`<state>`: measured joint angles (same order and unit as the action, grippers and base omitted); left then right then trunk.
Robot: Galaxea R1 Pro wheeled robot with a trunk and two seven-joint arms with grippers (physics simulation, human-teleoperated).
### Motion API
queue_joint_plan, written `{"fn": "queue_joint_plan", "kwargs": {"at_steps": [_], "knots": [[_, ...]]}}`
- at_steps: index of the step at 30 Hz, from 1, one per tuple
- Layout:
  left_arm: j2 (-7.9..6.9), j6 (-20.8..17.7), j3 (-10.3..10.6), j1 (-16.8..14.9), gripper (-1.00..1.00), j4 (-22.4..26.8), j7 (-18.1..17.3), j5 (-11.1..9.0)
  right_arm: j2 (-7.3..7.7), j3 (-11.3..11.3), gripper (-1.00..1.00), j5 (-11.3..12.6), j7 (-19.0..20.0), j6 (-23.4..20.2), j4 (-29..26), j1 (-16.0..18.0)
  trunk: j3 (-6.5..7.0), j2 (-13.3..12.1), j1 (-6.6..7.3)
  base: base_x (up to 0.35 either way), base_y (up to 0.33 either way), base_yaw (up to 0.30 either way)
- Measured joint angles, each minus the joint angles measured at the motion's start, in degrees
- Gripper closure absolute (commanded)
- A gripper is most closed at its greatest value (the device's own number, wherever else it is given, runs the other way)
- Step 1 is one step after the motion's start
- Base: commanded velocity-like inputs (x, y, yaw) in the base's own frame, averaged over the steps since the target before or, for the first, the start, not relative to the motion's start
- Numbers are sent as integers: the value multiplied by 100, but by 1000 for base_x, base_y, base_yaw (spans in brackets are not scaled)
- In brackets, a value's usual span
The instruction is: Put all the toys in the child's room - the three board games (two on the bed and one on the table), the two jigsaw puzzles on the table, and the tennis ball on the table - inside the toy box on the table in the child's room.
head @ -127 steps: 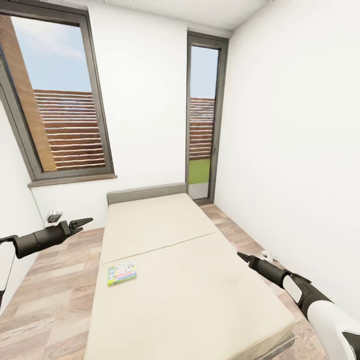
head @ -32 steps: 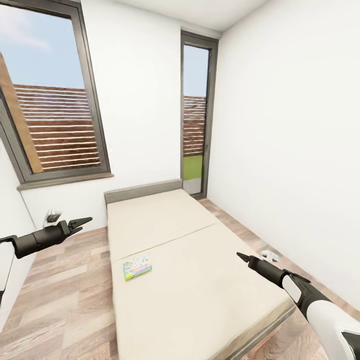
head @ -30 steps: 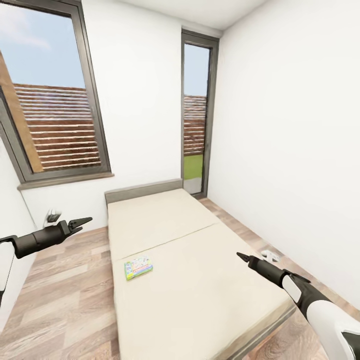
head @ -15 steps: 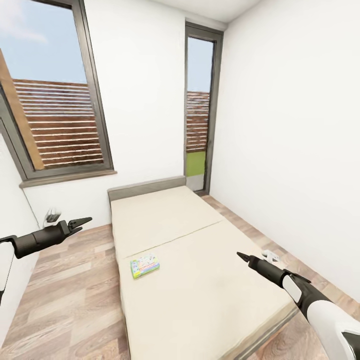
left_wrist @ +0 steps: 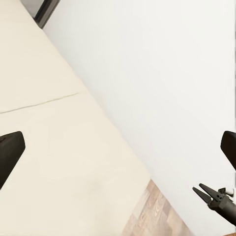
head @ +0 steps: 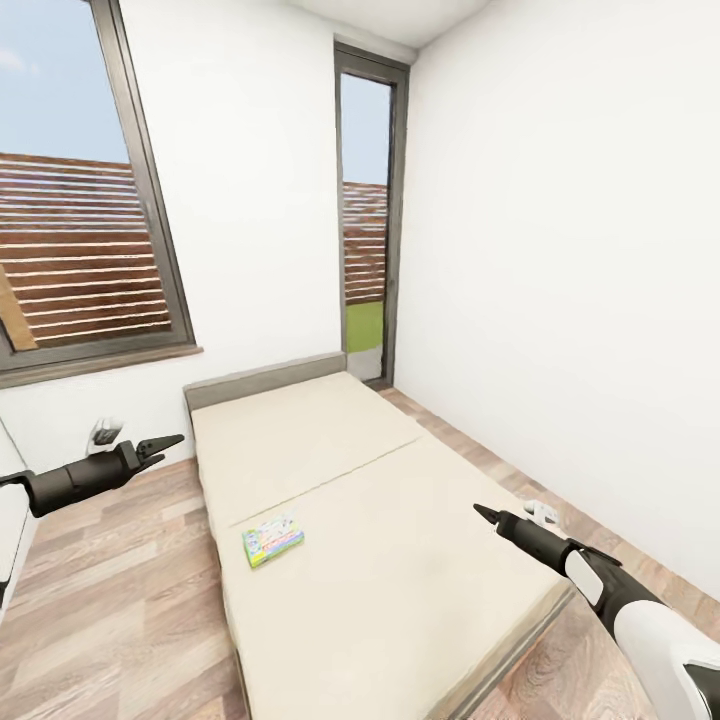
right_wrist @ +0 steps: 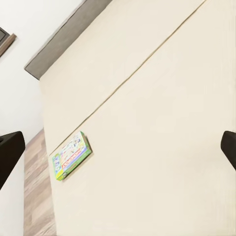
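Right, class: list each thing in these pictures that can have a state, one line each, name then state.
board game: lying flat on the bed, near its left edge, untouched.
bed: mattress bare apart from that one box.
left gripper: jaws open, empty, held over the floor beside the bed.
right gripper: jaws look open in its wrist view, empty, above the bed's right side.
tall glazed door: appears shut.
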<state>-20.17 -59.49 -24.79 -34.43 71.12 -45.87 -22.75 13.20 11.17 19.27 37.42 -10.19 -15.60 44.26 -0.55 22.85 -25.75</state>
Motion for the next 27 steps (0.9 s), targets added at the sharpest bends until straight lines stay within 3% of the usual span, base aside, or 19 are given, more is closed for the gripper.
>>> {"fn": "queue_joint_plan", "kwargs": {"at_steps": [7, 14, 27], "knots": [[-4, 6, 0, 0, -100, 0, 0, 0, 0, 0, -100, 1, 3, 3, -1, 1, 11, 1, 0, 5, 34, -277], [-4, 0, 0, -1, -100, 1, 0, 2, 0, 0, -100, 2, 3, 3, -2, 1, 27, 3, -1, 1, 198, -258], [-4, 1, 0, -1, -100, -2, 0, -1, 0, 0, -100, 1, 2, 3, -1, 1, 42, 3, -1, -63, 74, -128]]}}
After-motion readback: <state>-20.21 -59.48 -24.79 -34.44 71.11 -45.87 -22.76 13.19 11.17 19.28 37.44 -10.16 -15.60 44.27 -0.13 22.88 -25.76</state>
